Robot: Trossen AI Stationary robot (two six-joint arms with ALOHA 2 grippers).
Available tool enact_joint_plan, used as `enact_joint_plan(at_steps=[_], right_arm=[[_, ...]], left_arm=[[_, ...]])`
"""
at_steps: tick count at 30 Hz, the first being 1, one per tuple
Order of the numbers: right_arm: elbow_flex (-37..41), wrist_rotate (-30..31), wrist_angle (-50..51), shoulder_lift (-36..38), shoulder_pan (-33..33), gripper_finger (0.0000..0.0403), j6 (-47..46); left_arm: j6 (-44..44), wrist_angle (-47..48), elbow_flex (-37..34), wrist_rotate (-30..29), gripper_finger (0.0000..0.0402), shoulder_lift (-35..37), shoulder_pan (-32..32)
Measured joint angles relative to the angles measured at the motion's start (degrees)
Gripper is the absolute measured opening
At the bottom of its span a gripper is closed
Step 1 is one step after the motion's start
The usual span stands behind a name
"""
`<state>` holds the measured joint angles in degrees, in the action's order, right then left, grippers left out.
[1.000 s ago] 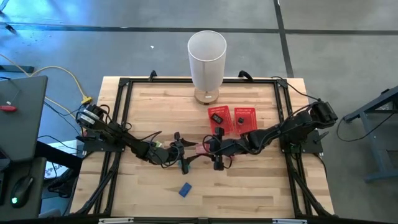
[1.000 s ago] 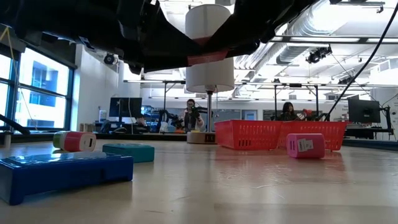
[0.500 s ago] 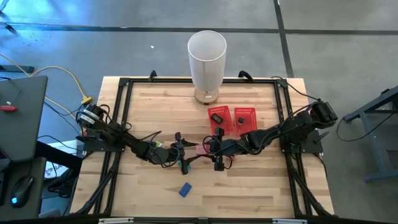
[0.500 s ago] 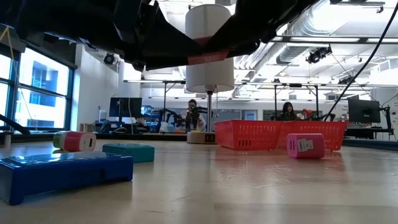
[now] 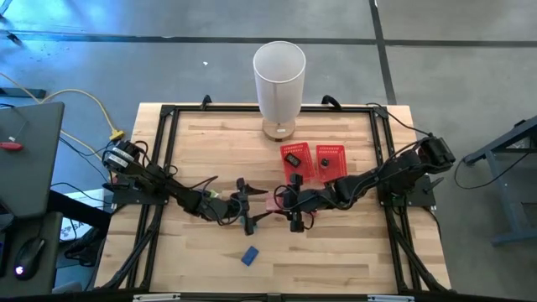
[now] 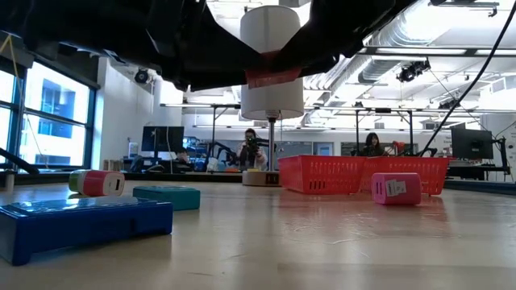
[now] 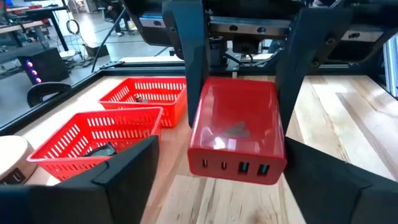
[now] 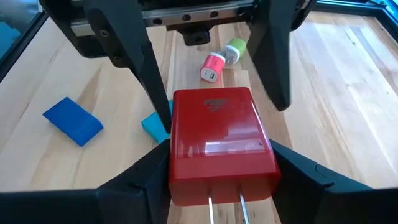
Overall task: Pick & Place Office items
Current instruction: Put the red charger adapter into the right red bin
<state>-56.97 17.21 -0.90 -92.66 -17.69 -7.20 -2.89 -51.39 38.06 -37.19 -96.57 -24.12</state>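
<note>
Red charger point(image 8: 219, 144) — gripped by right end effector point(image 8: 219, 186); left end effector point(image 7: 231, 180) open around it.

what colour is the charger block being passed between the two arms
Red, a glossy red charger block; the right wrist view shows it best.

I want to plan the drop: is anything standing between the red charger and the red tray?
Nothing visible does. The right claw holds the red charger in the air, and the red tray lies close beside it. The left claw is open.
</note>
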Motion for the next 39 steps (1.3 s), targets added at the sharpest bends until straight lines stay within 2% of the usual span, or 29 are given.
enact_joint_plan(at_steps=[3, 9, 14, 22, 34, 39], right_arm=[[0.0, 0.2, 0.2, 0.0, 0.0, 0.0203, -0.1], [0.0, 0.5, 1.3, 0.0, 0.0, 0.0201, -2.2], [0.0, 0.7, 2.6, 0.0, 0.0, 0.0202, -5.3], [0.0, 1.0, 2.7, 1.4, 0.4, 0.0203, -10.3], [-0.1, -1.7, -0.7, 2.7, 2.6, 0.0204, -12.7], [-0.1, -2.8, -1.5, 2.7, 2.8, 0.02, -12.7]], left_arm=[[0.0, -0.6, 0.0, 0.0, 0.0339, 0.0, 0.0], [1.8, -1.1, 0.0, -0.4, 0.0342, 0.0, 0.0], [11.2, -1.7, 0.0, -2.0, 0.0342, 0.0, -0.9], [35.2, -2.0, 0.0, -6.5, 0.0342, 0.0, -3.2], [50.6, -6.9, 0.0, -8.4, 0.0342, 0.0, -3.5], [52.2, -7.7, 0.0, -12.9, 0.0342, 0.0, -2.6]])
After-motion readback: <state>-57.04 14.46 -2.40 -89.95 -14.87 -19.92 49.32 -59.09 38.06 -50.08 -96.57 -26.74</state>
